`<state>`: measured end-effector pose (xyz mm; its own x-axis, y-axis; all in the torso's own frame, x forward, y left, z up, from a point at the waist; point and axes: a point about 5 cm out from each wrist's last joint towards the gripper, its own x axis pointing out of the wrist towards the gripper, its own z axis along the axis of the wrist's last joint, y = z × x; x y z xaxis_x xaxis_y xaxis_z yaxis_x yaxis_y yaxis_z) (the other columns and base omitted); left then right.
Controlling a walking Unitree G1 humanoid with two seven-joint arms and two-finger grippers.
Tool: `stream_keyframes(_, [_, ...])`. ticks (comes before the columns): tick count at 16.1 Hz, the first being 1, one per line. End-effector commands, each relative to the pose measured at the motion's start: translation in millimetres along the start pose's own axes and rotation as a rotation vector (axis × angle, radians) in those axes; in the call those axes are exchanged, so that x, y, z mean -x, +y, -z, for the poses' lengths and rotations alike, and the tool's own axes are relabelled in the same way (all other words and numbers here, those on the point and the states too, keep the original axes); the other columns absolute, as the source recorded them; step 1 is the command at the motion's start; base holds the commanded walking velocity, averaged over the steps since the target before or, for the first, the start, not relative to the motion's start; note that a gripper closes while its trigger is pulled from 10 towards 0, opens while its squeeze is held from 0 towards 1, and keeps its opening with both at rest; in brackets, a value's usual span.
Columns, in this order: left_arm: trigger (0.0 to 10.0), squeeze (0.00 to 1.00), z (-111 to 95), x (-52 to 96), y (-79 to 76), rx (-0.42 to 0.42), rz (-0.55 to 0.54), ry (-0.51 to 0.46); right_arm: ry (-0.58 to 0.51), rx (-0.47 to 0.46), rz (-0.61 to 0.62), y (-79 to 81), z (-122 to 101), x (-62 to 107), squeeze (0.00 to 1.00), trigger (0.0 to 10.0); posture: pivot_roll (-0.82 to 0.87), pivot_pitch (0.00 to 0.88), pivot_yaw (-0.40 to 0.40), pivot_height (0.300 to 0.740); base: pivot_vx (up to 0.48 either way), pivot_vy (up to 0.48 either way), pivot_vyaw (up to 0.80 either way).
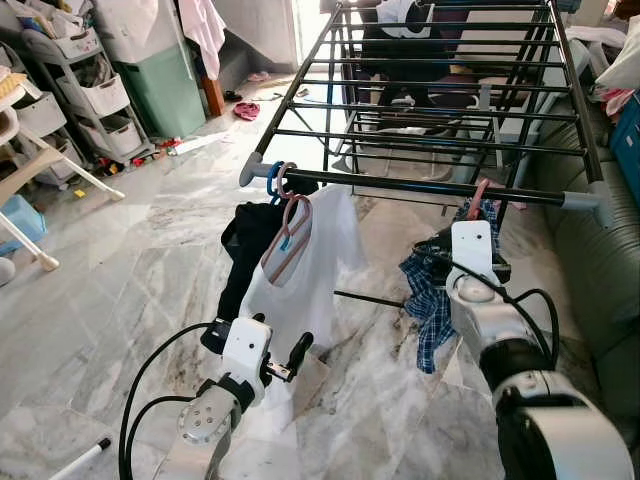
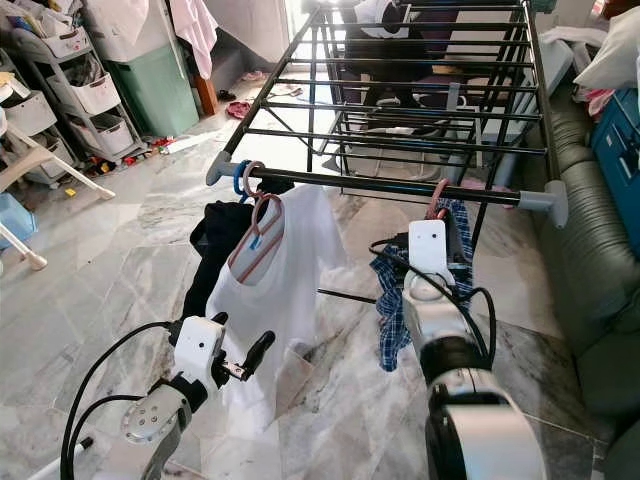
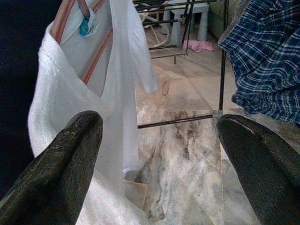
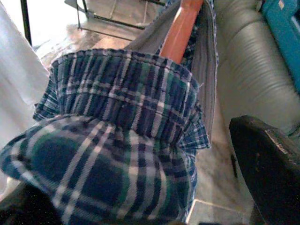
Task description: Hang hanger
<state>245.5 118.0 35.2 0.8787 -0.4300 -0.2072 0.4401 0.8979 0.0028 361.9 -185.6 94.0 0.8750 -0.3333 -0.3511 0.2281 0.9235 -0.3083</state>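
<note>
Right end effector [image 1: 465, 232]: raised at rack's near rail, fingers spread around plaid shirt [image 1: 432, 290] | hanger [image 4: 182, 29]: inside shirt, hook at rail [image 1: 420, 187] | left end effector [image 3: 159, 154]: low, wide open, empty, near white shirt [image 1: 300, 275]
</note>
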Motion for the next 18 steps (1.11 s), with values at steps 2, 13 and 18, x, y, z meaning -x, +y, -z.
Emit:
stream_keyframes(2, [10.0,0.00,-1,-0.6,3.9,-0.014,-0.009,-0.001,-0.044,0.037,-0.019,7.0,-3,7.3,1.00,10.0,-0.13,0.002,0.080,0.740,0.000,0.000,0.00])
stream_keyframes(13, [10.0,0.00,-1,-3.4,19.3,-0.038,-0.097,-0.015,-0.262,0.118,-0.013,-7.0,13,51.7,1.00,10.0,-0.14,0.000,0.084,0.740,0.000,0.000,0.00])
stream_keyframes(18, [10.0,0.00,-15,13.8,36.7,-0.035,-0.299,-0.091,-0.389,0.081,-0.074,-26.1,33,80.1,0.53,10.0,-0.17,0.000,0.100,0.740,0.000,0.000,0.00])
